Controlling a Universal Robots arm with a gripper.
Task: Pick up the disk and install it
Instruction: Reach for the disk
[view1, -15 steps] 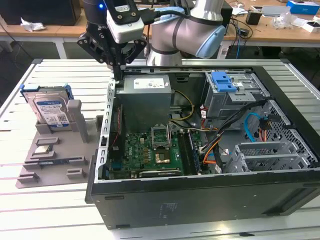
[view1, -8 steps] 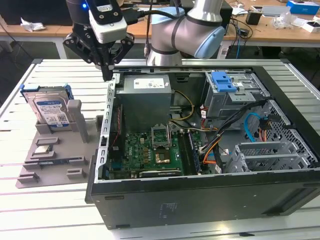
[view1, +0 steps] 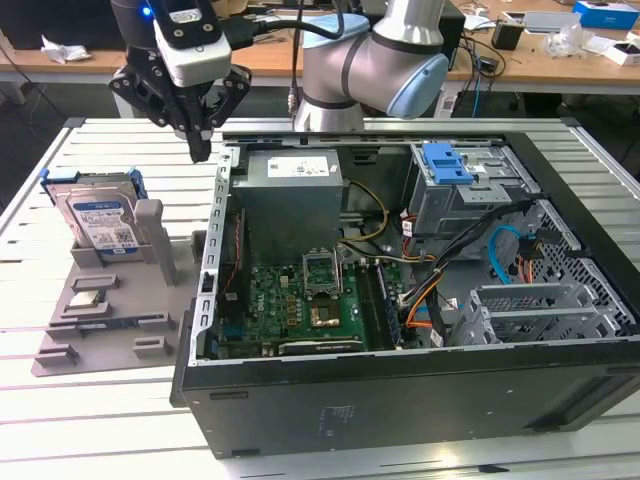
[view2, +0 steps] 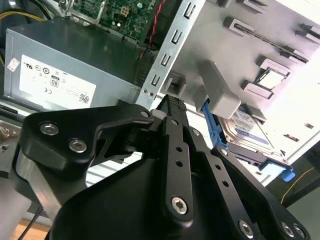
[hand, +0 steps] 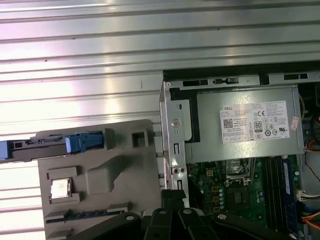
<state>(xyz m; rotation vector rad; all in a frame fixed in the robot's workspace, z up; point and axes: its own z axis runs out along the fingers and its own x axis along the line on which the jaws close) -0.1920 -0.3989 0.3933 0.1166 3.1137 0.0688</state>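
1. A slatted metal table (view1: 100, 420) carries an open computer case (view1: 400, 400) lying on its side, motherboard (view1: 300, 300) and grey power supply box (view1: 290, 190) exposed. A blue bracket (view1: 445, 162) sits atop the drive cage.
2. Behind the table runs a row of wooden desks (view1: 80, 60) strewn with cables and boxes.
3. On the exterior view's left of the case lies a grey moulded fixture (view1: 100, 310). The disk (view1: 100, 222) stands on edge in it, leaning back, label facing the camera, blue rails on its sides. The second wrist view shows it (view2: 252, 132) behind a fixture post; the first wrist view sees it edge-on (hand: 60, 144).
4. The gripper (view1: 200, 150) hangs from the arm above the strip of table between fixture and case wall, near the case's rear corner. It is above the disk, to the exterior view's right of it, and apart from it.
5. Its fingers are pressed together at the tips, clenched on nothing and touching nothing, as both wrist views also show (view2: 172, 107) (hand: 174, 196).
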